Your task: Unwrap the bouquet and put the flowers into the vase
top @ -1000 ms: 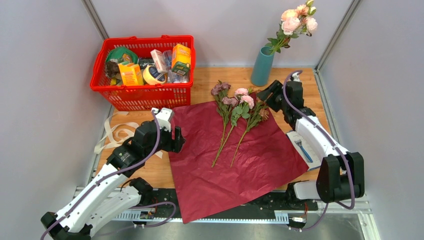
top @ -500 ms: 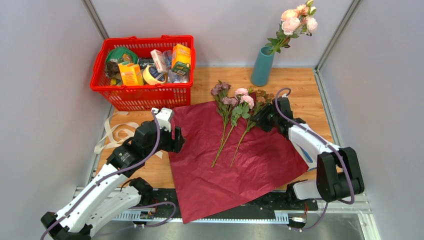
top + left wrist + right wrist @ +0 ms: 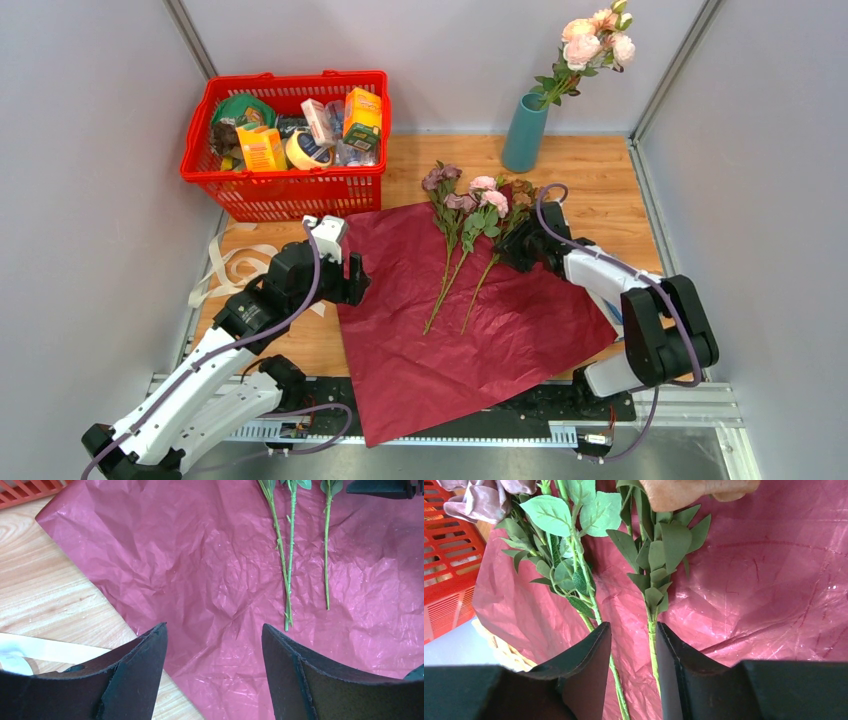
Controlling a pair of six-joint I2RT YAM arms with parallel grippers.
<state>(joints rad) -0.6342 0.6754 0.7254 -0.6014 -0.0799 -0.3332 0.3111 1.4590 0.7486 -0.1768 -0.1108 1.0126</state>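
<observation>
The bouquet lies unwrapped: its burgundy paper (image 3: pixel 470 320) is spread flat with three flowers (image 3: pixel 468 215) lying on it, blooms toward the back. The teal vase (image 3: pixel 524 132) stands at the back right with a pink flower (image 3: pixel 595 42) in it. My right gripper (image 3: pixel 506 250) is down over the rightmost stems. In the right wrist view its jaws (image 3: pixel 633 626) stand narrowly open. One green stem (image 3: pixel 652 630) lies against the right finger and a second stem (image 3: pixel 616 680) runs through the gap. My left gripper (image 3: pixel 214 630) hovers wide open over the paper's left edge, holding nothing.
A red basket (image 3: pixel 285 192) full of groceries stands at the back left. A cream ribbon (image 3: pixel 235 265) lies loose on the wooden table left of the paper. Grey walls close in both sides.
My right arm has swung from near the vase down and left onto the rightmost flower stems, and its jaws have narrowed around them. The left arm has not moved.
</observation>
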